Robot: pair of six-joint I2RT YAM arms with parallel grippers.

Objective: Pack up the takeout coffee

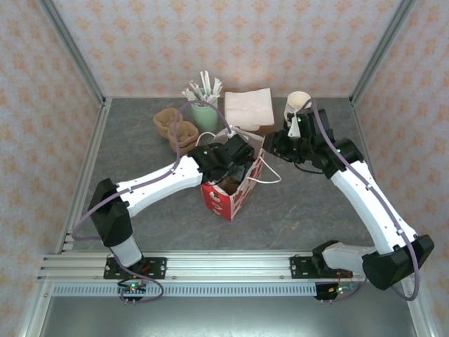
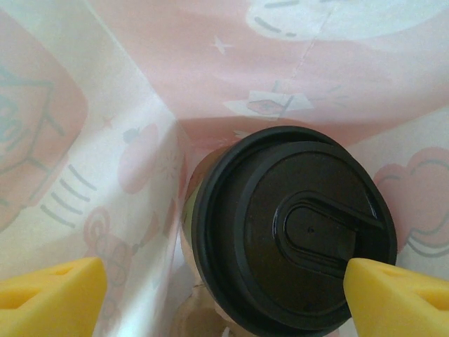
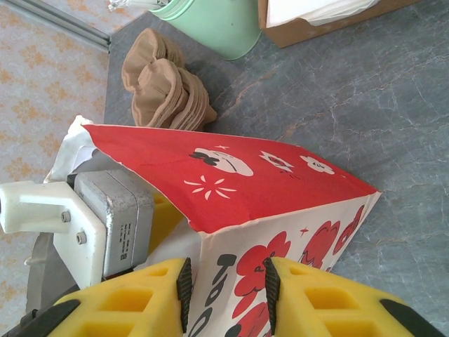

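Inside bag: tight. Takeout coffee crowds floor, paper walls close, slim gap on left. Left gripper spread wide in mouth, right gripper part open by rim. Behind bag: green cup, brown carriers, napkin box block. Near table free.

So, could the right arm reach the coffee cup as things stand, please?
Probably not: the right gripper is part open beside the bag, and the open left gripper sits in its mouth, right above the coffee cup.
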